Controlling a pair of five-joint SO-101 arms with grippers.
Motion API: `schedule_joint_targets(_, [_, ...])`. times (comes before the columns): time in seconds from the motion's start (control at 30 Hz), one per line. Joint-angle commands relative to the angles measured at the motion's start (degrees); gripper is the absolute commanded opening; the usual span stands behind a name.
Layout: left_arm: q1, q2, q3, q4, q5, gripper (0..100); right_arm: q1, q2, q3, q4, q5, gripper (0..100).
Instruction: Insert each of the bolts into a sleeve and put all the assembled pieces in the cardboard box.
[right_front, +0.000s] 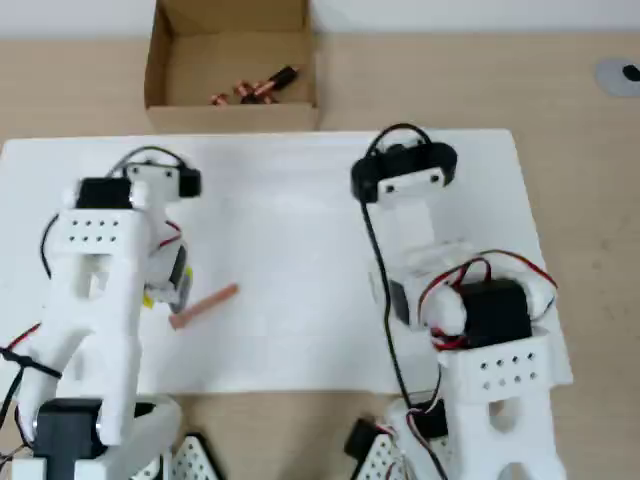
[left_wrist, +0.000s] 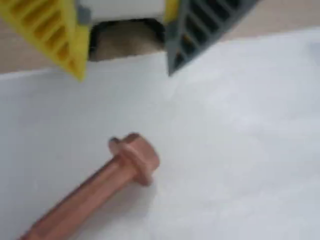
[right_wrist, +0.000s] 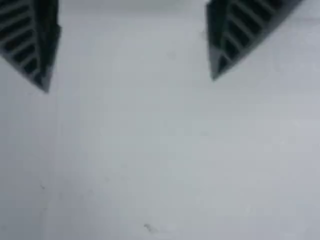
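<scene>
copper bolt (left_wrist: 100, 185) lies flat on the white sheet (right_front: 300, 250), so i hold the left gripper (left_wrist: 125, 72) spread near its head, ready to take it. right gripper (right_wrist: 130, 81) hangs spread over bare sheet. cardboard box (right_front: 160, 70) waits well apart.

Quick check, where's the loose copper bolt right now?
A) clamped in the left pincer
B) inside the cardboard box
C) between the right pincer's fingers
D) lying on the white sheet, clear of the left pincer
D: the bolt lies flat on the white sheet, while the left pincer is open and apart from it, with neither fingertip touching it.
</scene>
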Motion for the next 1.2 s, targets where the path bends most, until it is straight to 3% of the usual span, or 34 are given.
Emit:
schedule_joint_targets(0.0, [2.37,-1.89,3.43,-4.57,-7.65,12,0.75,-0.66,-0.13,-0.88,0.0,24.6])
schedule_joint_targets(0.1, [3.25,-1.89,7.74,-10.2,-13.89,12,0.84,-0.66,-0.13,-0.79,0.18,24.6])
schedule_joint_targets(0.2, [3.08,-1.89,9.67,-15.21,-15.65,12,0.92,-0.75,-0.13,-0.53,0.26,24.6])
schedule_joint_targets(0.53, [3.25,-1.89,12.31,-16.62,-24.79,12,0.92,-0.75,0.04,-0.44,0.26,24.6])
schedule_joint_targets(1.17, [3.16,-1.8,20.13,-27.6,-25.58,11,0.92,-0.75,0.13,-0.44,0.26,24.6])
